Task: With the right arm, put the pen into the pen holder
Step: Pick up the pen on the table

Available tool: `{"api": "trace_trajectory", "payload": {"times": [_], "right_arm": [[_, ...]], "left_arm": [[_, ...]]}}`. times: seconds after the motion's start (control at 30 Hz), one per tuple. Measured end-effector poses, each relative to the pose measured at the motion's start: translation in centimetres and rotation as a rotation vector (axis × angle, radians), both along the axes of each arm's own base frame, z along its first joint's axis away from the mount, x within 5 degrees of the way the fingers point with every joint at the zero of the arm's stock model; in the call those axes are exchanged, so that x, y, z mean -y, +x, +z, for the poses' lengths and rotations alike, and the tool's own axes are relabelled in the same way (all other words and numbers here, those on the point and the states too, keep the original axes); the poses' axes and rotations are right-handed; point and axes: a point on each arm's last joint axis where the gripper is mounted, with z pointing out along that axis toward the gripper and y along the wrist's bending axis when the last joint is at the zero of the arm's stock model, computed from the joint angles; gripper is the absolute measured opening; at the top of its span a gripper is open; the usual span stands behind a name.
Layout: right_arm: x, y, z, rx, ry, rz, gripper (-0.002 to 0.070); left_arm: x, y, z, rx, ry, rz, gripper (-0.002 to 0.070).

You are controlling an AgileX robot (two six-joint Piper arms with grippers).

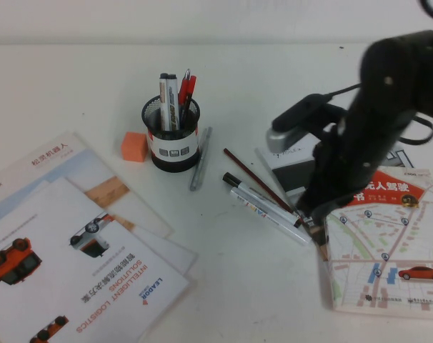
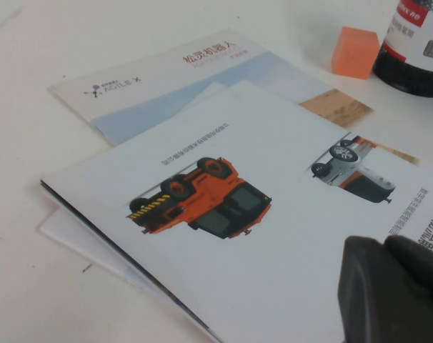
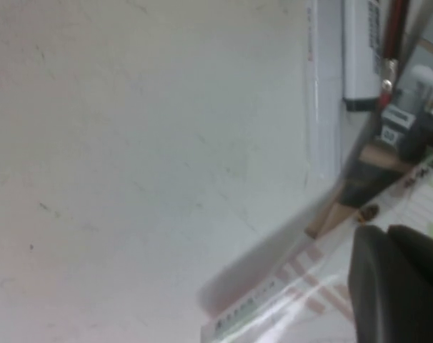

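White table [image 1: 245, 286] w/ even bright light, pale wall strip along far edge.

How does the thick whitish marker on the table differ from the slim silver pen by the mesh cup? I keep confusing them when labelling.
The whitish marker is thick, with coloured print; the silver pen is slim and plain. The marker lies beside the right gripper, near the map book; the silver pen lies beside the pen holder. Both lie flat, outside the holder. The left gripper hovers over brochures.
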Motion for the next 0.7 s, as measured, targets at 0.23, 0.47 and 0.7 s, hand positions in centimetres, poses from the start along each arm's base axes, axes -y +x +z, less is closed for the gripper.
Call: {"api": "trace_trajectory", "payload": {"times": [0.23,0.47,0.7], "right_arm": [[-2.9,3.1,-2.1,-0.055,-0.045,0.04,0.0013],[-5.6,5.1,-4.3,-0.036,-0.092,0.092,0.0197],[-7.3,6.2,-5.7,-0.025,-0.11,0.129,0.0234]], "left_arm": [[0.0,0.0,0.0,0.0,0.0,0.0,-0.0002],[0.0,0.0,0.0,0.0,0.0,0.0,-0.0002],[0.0,0.0,0.0,0.0,0.0,0.0,-0.0003]]}}
